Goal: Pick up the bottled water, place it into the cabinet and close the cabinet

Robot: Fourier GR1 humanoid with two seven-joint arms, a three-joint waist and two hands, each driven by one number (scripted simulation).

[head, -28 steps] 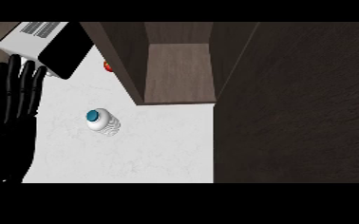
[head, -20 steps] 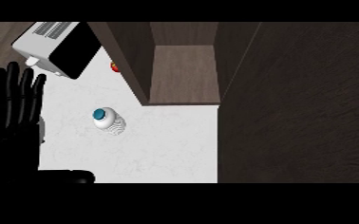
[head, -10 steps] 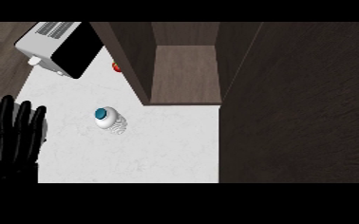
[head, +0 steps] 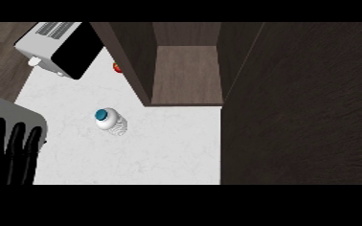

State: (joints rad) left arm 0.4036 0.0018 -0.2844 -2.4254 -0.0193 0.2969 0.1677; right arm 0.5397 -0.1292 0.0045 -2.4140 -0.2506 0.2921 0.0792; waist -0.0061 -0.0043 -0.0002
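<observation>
A clear water bottle (head: 109, 120) with a blue cap stands upright on the white counter (head: 163, 148), left of centre. Behind it and to the right, the dark wooden cabinet (head: 187, 72) is open, its inner shelf bare, and its door (head: 290, 105) swings out along the right side. My left hand (head: 20, 151) shows at the lower left edge, open with fingers straight, well apart from the bottle. The right hand is out of sight.
A toaster (head: 60, 48) with a black side sits at the back left corner. A small red object (head: 117, 67) lies between it and the cabinet's left wall. A grey object on the counter shows at the left edge.
My left hand has dropped from the upper left towards the lower left edge. The view shifted slightly; the bottle stands where it was.
</observation>
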